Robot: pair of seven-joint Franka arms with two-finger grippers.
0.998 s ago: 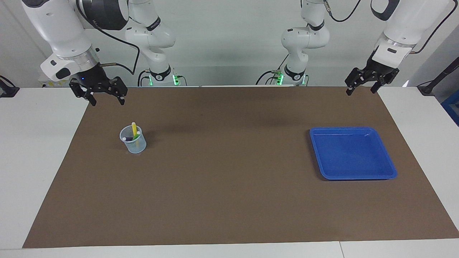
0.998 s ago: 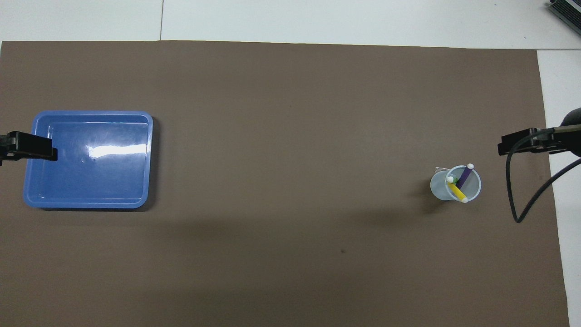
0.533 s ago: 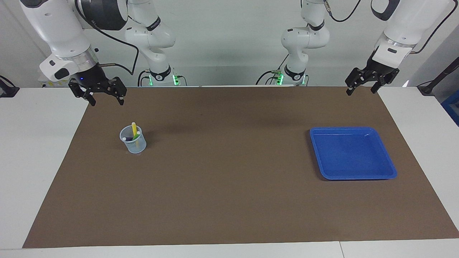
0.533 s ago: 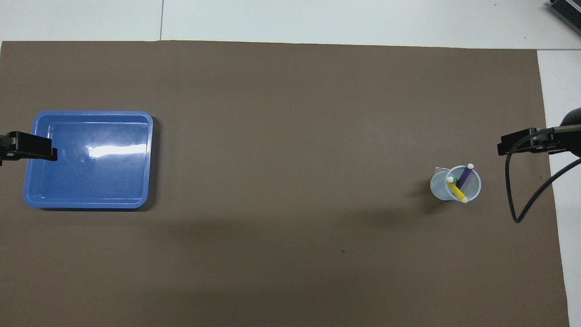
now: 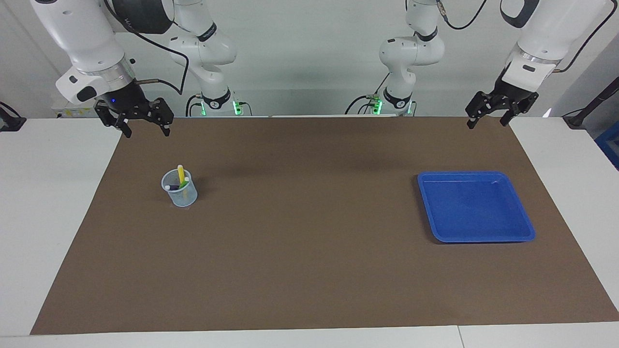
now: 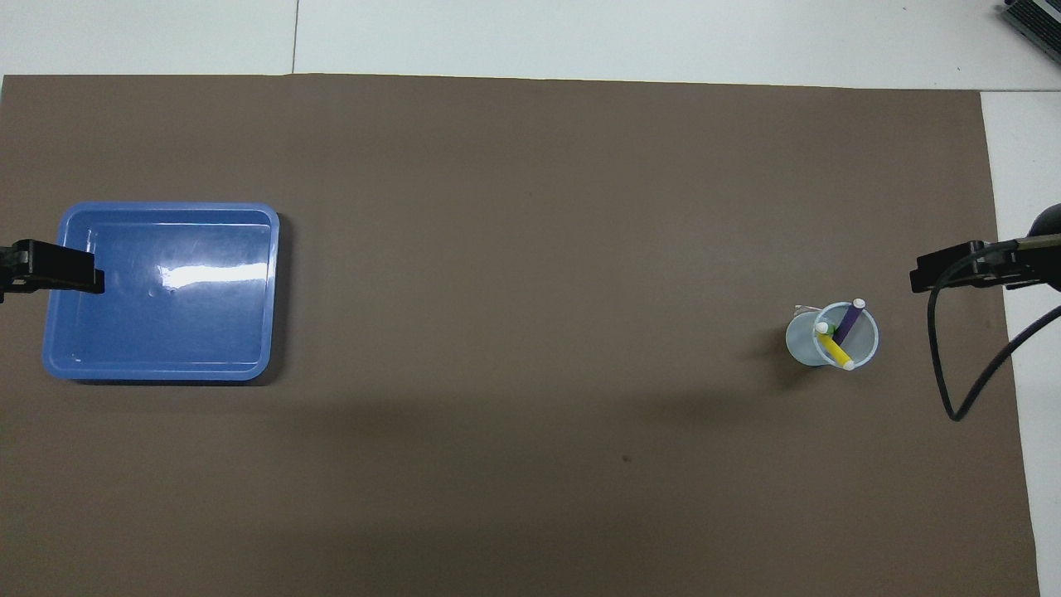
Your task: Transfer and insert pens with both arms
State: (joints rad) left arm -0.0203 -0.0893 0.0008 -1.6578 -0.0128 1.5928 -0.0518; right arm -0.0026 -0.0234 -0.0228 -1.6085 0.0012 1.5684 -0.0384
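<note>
**Observer:** What has changed?

**Me:** Only my right gripper (image 5: 143, 124). It has risen a little and slid toward the robots' edge of the brown mat (image 5: 309, 270) since a second ago. My left gripper (image 5: 487, 118) has not moved; that arm waits, up in the air over the blue tray at the left arm's end. The cup and the tray sit where they were.

**Observer:** How do your jaws stand?

**Me:** Both pairs are spread apart and hold nothing.

**Observer:** Where are the pens?

**Me:** All three stand in the clear plastic cup (image 5: 180, 194) toward the right arm's end of the mat. In the overhead view the yellow pen (image 6: 835, 351) leans toward five o'clock, the purple pen (image 6: 850, 320) toward one o'clock, and only the whitish tip of the green pen (image 6: 821, 328) peeks out at about ten o'clock. The blue tray (image 5: 521, 238) lies bare at the left arm's end, well apart from the cup.

**Observer:** Which step is this?

**Me:** The very start, I judge: no pen is lifted yet, and my right gripper is just setting off. Next it should travel out over the cup, line its open jaws up with one pen's upper end, probably the yellow, which sticks up highest, then come down and close without knocking the light cup over.
</note>
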